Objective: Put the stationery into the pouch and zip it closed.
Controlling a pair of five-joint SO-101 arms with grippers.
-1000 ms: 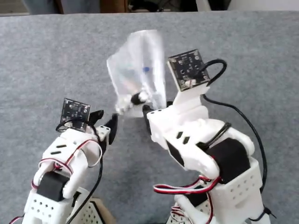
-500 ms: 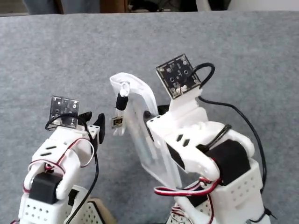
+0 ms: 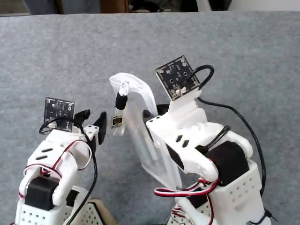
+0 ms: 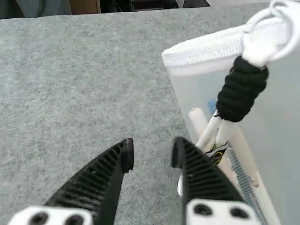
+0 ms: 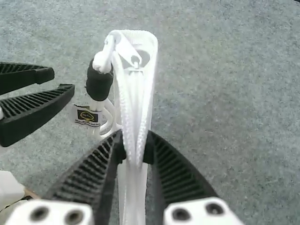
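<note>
A clear plastic pouch [image 3: 145, 136] with a white zipper edge stands on its side, lifted off the grey mat. My right gripper [image 5: 134, 150] is shut on the pouch's zipper band [image 5: 133, 93]. A black-wrapped zipper pull with a white cord and small tag [image 3: 119, 110] hangs from the pouch's top end. White stationery sticks [image 4: 206, 131] show through the pouch wall. My left gripper [image 4: 152, 154] is open, just beside the hanging pull cord [image 4: 239, 89] and not touching it; in the high view the left gripper [image 3: 93, 122] sits left of the pouch.
The grey felt mat [image 3: 56, 56] covers the whole table. Both arm bases [image 3: 220, 183] crowd the near edge. Room furniture shows along the far edge [image 3: 122, 5].
The right gripper swung the pouch from raised and flat-facing to edge-on and lower, with the pull now hanging. The left arm drew back slightly to the left.
</note>
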